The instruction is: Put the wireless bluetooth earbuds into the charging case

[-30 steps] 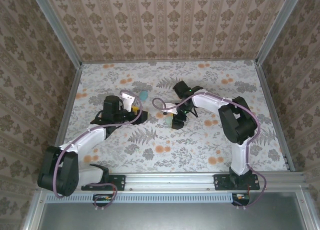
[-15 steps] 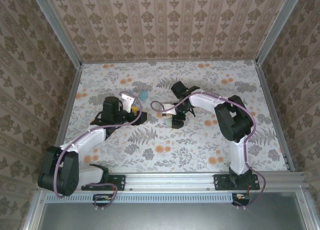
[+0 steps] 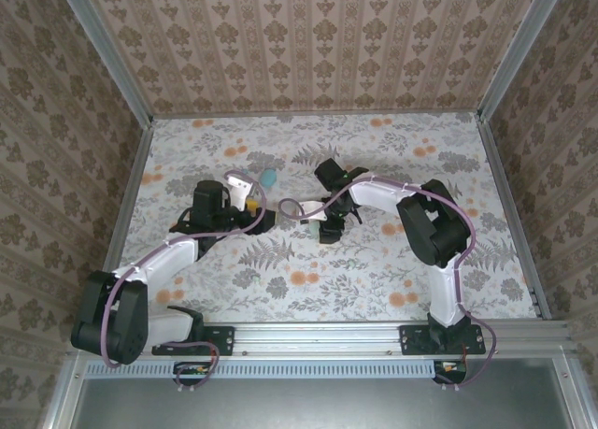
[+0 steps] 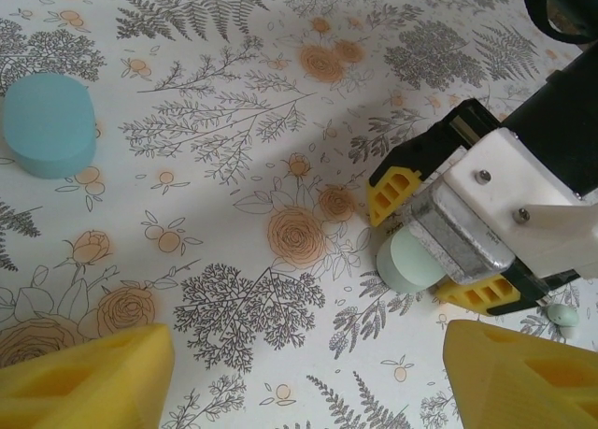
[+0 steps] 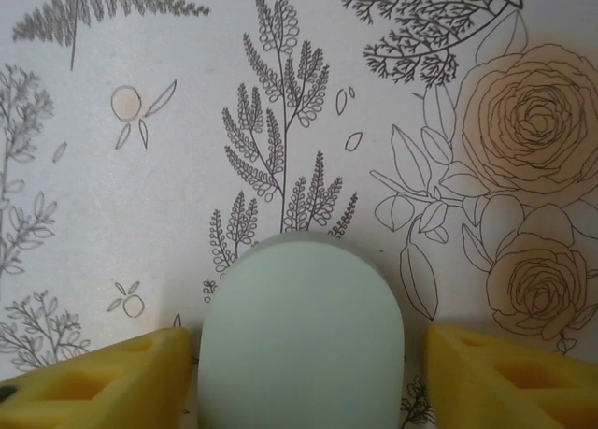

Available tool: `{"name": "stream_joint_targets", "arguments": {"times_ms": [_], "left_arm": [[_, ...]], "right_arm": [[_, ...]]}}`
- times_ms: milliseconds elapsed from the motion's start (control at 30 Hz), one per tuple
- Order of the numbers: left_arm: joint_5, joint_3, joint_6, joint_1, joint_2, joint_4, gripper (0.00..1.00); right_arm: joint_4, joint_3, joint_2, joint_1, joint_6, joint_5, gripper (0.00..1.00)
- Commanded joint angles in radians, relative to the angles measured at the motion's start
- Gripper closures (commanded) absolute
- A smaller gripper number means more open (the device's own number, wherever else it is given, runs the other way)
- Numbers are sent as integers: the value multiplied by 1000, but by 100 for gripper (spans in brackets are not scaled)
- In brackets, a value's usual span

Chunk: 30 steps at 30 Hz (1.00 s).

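A mint-green oval case (image 5: 301, 340) lies flat on the floral table, between the yellow fingers of my right gripper (image 5: 308, 378). That gripper is open, with a gap on the right side of the case. From the left wrist, my right gripper (image 4: 432, 244) stands over the mint-green case (image 4: 404, 264). One tiny pale light-blue earbud (image 4: 562, 314) lies just beyond it. A teal-blue oval case (image 4: 49, 125) rests apart at the upper left. My left gripper (image 4: 308, 382) is open over bare table. From above, the right gripper (image 3: 326, 221) and left gripper (image 3: 257, 216) face each other.
The floral table (image 3: 374, 261) is walled by patterned panels with metal posts at the corners. The teal-blue case (image 3: 268, 178) sits just beyond my left arm. Both arms' cables loop near the middle of the table.
My right gripper has moved lower, coming down over the mint-green case so its fingers straddle it. The left arm has hardly moved.
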Motion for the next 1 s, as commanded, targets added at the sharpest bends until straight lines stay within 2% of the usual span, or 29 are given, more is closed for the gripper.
{"name": "stream_joint_targets", "arguments": {"times_ms": [0,67,133,267,400,467,633,733,967], "left_arm": [[43,10,44,9,-38,-39,22],[102,6,91,10,-60,-46,22],[114,1,109,11,-92,-34,23],[203,-5,118,9,-150,11,23],[291,2,164,-3,-205,40,24],[306,3,209,-38,-234,43,24],[296,108,406,-177,-244,-144,23],[325,161,434,-225,-200,-166,25],[302,217,422,-321,-107,-91,32]], "right_arm": [[-59,20,4,9,-6,3,47],[-59,9,-18,9,-2,-4,57],[-52,-10,-59,8,10,-19,62],[-73,-21,-165,8,41,-51,63],[-171,8,-291,9,75,-123,63],[-223,23,-350,8,89,-163,63],[-330,42,-475,12,122,-233,63],[-362,44,-536,17,140,-268,63],[-381,30,-630,32,178,-314,63]]}}
